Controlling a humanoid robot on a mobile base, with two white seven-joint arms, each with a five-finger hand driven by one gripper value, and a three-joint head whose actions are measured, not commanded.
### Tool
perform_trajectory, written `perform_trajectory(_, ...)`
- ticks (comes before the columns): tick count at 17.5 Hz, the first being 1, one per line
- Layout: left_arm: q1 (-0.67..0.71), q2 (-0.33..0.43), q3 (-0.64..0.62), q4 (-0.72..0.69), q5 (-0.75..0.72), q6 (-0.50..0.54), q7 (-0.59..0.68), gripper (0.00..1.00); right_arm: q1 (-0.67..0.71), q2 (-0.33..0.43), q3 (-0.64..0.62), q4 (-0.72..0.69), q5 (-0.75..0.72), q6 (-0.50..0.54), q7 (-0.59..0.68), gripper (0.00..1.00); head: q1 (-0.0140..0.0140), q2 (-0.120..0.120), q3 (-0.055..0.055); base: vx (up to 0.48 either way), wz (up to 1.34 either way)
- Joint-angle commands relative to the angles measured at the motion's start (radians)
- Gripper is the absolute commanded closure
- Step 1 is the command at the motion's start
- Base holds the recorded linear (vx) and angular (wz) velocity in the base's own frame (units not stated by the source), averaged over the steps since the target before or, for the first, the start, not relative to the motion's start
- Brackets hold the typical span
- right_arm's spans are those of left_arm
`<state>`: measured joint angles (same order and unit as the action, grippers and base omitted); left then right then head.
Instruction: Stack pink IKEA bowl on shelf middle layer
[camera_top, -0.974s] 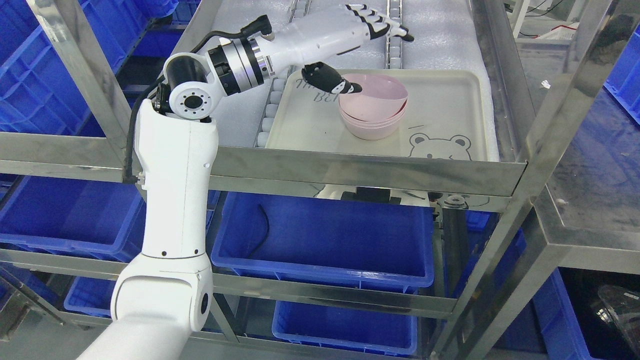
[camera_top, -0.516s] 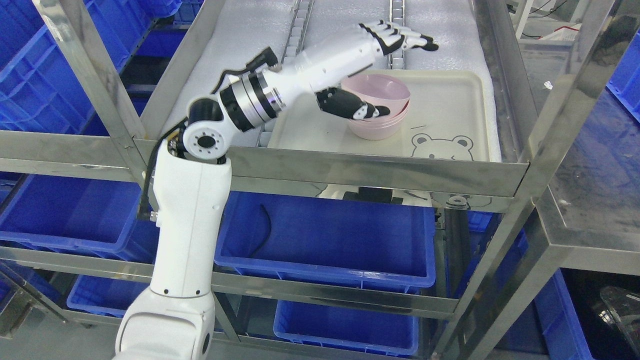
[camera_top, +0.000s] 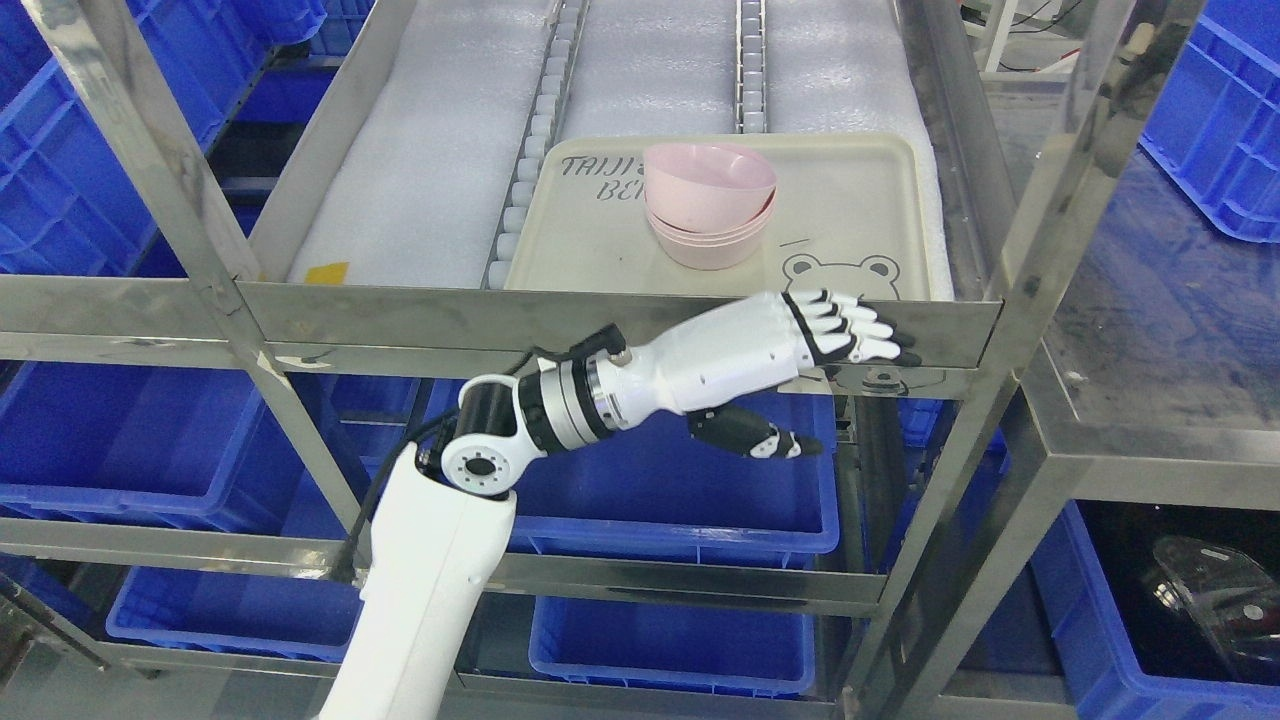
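The left hand (camera_top: 790, 365), fingers spread and empty, hung at six o'clock of the pink bowl stack (camera_top: 708, 203); a clean retreat meant clearing the shelf rail (camera_top: 600, 318).

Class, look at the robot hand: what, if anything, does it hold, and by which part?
Nothing. The left robot hand is open in front of the shelf rail, apart from the stack of pink plastic bowls on the cream tray.

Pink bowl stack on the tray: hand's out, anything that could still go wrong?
The top bowl sits tilted on the pink bowl stack, so it could slide off if jolted. The open left hand is close in front of the shelf's front rail; swinging up may knock it and shake the tray.
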<state>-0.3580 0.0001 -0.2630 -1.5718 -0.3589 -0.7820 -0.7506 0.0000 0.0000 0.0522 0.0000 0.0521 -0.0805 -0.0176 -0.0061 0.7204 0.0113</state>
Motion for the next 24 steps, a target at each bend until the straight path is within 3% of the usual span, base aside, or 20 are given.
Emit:
perform_trajectory(1, 0.212, 0.017, -0.036, -0.043, 0.006, -0.003, 0.005, 0.18, 0.005, -0.017, 0.000, -0.017, 0.000, -0.001, -0.001, 0.00, 0.0000, 0.000, 0.000, -0.062, -0.21)
perform_trajectory(3, 0.273, 0.017, 0.049, -0.031, 0.009, -0.003, 0.008, 0.15, 0.005, -0.017, 0.000, -0.017, 0.000, -0.001, -0.001, 0.00, 0.0000, 0.000, 0.000, -0.058, -0.17)
perform_trajectory(6, 0.359, 0.017, 0.178, 0.071, 0.028, -0.003, 0.011, 0.01, 0.003, -0.017, 0.000, -0.017, 0.000, -0.001, -0.001, 0.00, 0.0000, 0.000, 0.000, -0.022, -0.09)
perform_trajectory(10, 0.436, 0.017, 0.252, 0.242, 0.139, -0.003, 0.055, 0.00, 0.005, -0.017, 0.000, -0.017, 0.000, -0.001, -0.001, 0.00, 0.0000, 0.000, 0.000, 0.006, 0.01)
perform_trajectory(14, 0.427, 0.017, 0.307, 0.404, 0.181, -0.003, 0.170, 0.00, 0.005, -0.017, 0.000, -0.017, 0.000, -0.001, -0.001, 0.00, 0.0000, 0.000, 0.000, 0.008, 0.01)
perform_trajectory(16, 0.422, 0.017, 0.304, 0.418, 0.193, -0.003, 0.352, 0.00, 0.003, -0.017, 0.000, -0.017, 0.000, -0.001, -0.001, 0.00, 0.0000, 0.000, 0.000, 0.000, 0.00)
perform_trajectory(18, 0.404, 0.017, 0.275, 0.412, 0.295, 0.165, 0.596, 0.00, 0.003, -0.017, 0.000, -0.017, 0.000, -0.001, -0.001, 0.00, 0.0000, 0.000, 0.000, 0.000, 0.00)
perform_trajectory(20, 0.387, 0.017, 0.236, 0.382, 0.351, 0.219, 0.623, 0.00, 0.005, -0.017, 0.000, -0.017, 0.000, -0.001, -0.001, 0.00, 0.0000, 0.000, 0.000, 0.000, 0.00)
perform_trajectory(24, 0.384, 0.017, 0.139, 0.235, 0.463, 0.442, 0.709, 0.00, 0.003, -0.017, 0.000, -0.017, 0.000, -0.001, -0.001, 0.00, 0.0000, 0.000, 0.000, 0.000, 0.00)
